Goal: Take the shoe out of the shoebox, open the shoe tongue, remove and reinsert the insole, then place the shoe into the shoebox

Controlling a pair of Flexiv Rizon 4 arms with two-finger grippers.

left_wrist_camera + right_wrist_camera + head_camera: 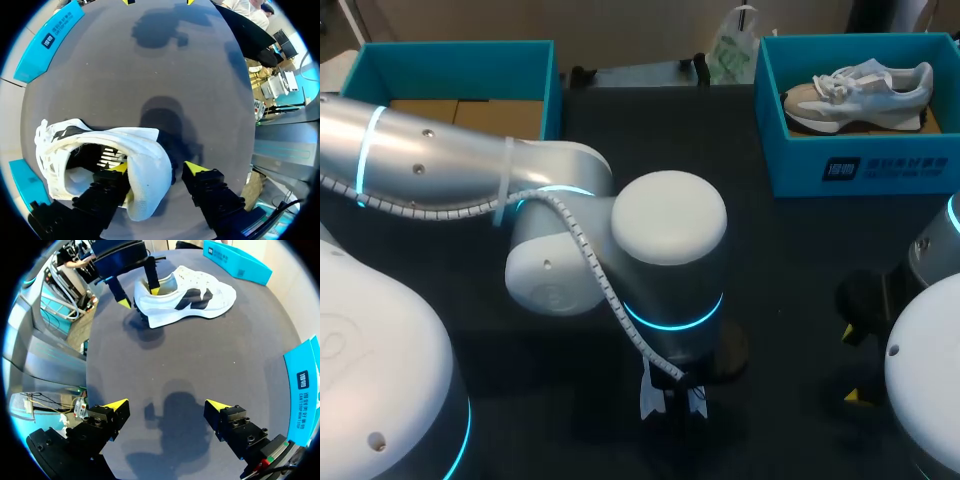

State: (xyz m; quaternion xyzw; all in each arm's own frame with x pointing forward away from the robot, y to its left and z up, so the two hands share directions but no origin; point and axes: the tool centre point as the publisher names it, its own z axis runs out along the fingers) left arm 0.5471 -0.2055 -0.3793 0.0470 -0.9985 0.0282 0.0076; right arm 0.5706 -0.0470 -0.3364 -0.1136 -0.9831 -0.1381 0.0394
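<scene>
White shoe [142, 150] looks light, with soft sides and a stiffer heel collar, the best hold. Left gripper [159, 168] spread, one finger inside heel, not pinching. Right gripper [170, 405] wide, empty.

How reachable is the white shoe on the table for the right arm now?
Probably yes: only table lies between the open right gripper and the white shoe; the left gripper occupies only its heel.
</scene>
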